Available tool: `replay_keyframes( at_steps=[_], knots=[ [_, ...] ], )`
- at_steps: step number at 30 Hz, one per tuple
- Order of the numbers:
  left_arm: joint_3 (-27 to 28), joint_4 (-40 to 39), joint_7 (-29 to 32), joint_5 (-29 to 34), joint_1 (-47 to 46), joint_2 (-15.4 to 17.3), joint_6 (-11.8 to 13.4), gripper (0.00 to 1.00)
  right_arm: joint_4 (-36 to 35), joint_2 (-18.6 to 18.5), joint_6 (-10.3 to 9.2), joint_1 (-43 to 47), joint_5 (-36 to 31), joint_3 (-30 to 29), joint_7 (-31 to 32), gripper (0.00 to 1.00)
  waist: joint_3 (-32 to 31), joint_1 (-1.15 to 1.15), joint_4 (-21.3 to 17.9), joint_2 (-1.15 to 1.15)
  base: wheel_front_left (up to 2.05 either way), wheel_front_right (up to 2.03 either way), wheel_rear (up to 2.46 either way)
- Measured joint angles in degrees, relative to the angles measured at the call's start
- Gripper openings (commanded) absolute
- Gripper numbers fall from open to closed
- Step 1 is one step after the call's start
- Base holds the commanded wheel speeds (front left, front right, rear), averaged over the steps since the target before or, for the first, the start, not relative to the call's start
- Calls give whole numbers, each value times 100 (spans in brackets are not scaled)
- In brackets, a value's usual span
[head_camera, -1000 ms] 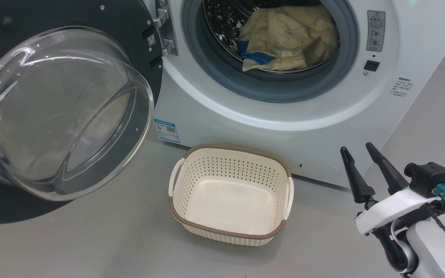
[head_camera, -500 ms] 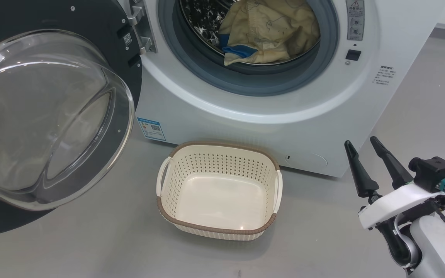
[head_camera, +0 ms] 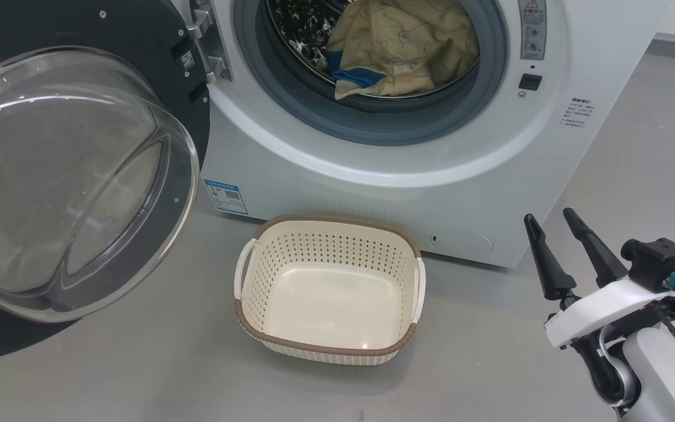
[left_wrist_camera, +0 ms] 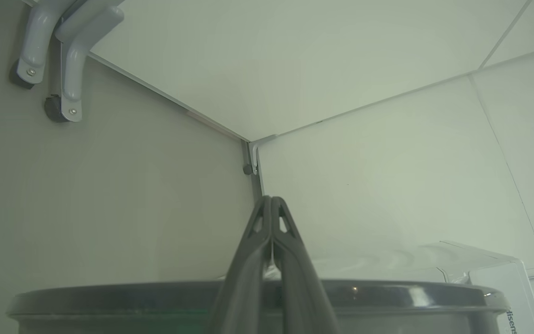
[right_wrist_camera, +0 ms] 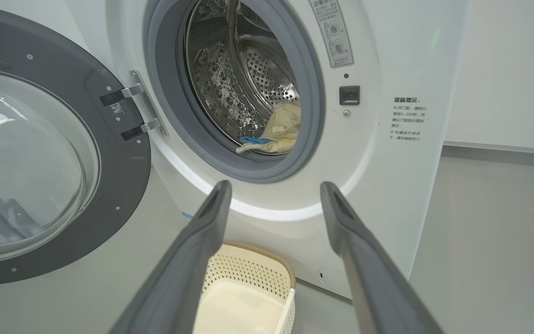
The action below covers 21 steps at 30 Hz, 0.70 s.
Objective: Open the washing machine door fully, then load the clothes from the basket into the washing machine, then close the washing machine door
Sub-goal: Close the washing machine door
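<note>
Right gripper [head_camera: 547, 214] stands spread, empty; left gripper [left_wrist_camera: 271, 200] is pinched shut. Camera shifts, left gripper lowers and turns: clothes [head_camera: 408, 47] loaded, basket [head_camera: 326, 220] bare, washing machine door [head_camera: 74, 176] awaits closing.

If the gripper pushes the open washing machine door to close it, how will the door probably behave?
The washing machine door hangs on a metal hinge at one edge, so it should swing, not slide. Its thick glass bowl suggests it is heavy; a steady push seems needed. The glass looks smooth and slippery; the dark rim may be safer.
</note>
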Motion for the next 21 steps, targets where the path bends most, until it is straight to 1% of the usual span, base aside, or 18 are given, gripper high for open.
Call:
replay_keyframes(
  at_steps=[4, 12, 16, 21],
  knots=[
    [-101, 110, 312, -44, -2, 14, -10, 0, 12, 0, 0, 0, 2, 2, 0, 100, -8, 0, 5, 0, 0, 0, 0],
    [-297, 134, 1067, -207, -2, 196, -157, 0, 47, 2, 0, 0, 27, -2, 0, 100, -53, 0, 29, 0, 0, 0, 0],
    [-414, 124, 1486, -407, -2, 240, -215, 0, 52, 4, 0, 2, 57, -20, 0, 100, -79, 0, 55, 0, 0, 0, 0],
    [-694, 7, 2151, -566, 2, 211, -386, 0, 63, 23, 0, 5, 58, -27, 0, 100, -112, 0, 100, 0, 0, 0, 0]
  ],
)
